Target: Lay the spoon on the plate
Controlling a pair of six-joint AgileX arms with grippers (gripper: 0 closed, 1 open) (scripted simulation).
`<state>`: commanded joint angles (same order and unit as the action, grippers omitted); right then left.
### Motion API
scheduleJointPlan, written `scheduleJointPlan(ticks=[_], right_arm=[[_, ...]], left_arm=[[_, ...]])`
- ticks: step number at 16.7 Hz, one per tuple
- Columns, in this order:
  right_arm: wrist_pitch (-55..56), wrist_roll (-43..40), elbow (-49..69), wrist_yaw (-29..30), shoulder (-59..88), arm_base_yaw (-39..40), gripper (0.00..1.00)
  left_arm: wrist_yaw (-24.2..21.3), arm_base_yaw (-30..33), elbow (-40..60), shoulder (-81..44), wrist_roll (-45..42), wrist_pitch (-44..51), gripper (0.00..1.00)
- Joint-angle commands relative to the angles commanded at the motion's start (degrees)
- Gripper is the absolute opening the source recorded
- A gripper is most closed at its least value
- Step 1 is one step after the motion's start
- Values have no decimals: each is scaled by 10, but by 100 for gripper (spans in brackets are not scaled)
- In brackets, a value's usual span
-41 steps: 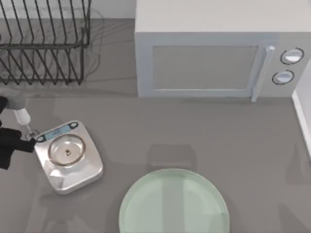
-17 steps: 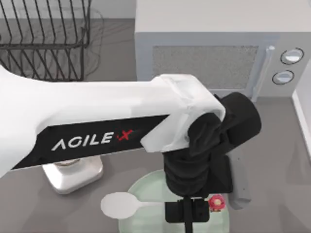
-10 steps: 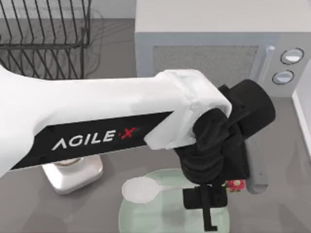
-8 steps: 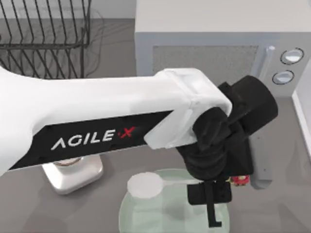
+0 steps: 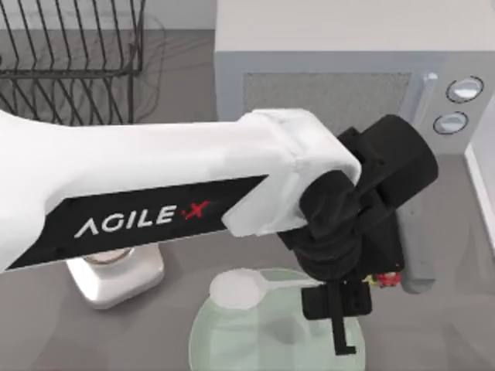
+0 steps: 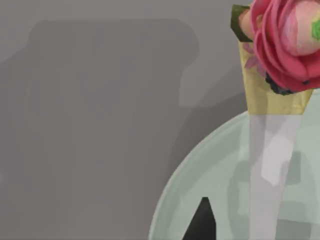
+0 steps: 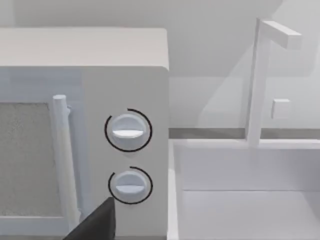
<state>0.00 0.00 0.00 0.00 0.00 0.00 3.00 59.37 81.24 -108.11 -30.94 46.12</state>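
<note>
Left gripper [image 5: 338,321] over plate [image 5: 232,344], fingers apparently clamped on spoon [image 5: 251,288] handle end, contact hidden under wrist. Spoon's long axis runs leftward from fingers, bowl above plate's far-left rim; height above glass unclear. Pink flower [image 5: 387,280] beside gripper. Right arm parked near microwave [image 7: 85,145].

microwave [image 7: 85,130], two knobs [image 7: 128,131], white sink [image 7: 240,200]

Spoon [image 5: 240,290] over plate [image 5: 232,340] left rim; scale [image 5: 116,278] left.
</note>
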Motion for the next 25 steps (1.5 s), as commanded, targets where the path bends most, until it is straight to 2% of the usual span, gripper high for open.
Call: scheduleJointPlan(ticks=[10,15,25], right_arm=[[0,0,0,0,0,0,100],[0,0,0,0,0,0,100],[0,0,0,0,0,0,100]], left_arm=[[-35,2,-73,-37,-10,37,0],[-37,2,-77,-41,-10,37,0],[-37,2,-77,-41,-10,37,75]])
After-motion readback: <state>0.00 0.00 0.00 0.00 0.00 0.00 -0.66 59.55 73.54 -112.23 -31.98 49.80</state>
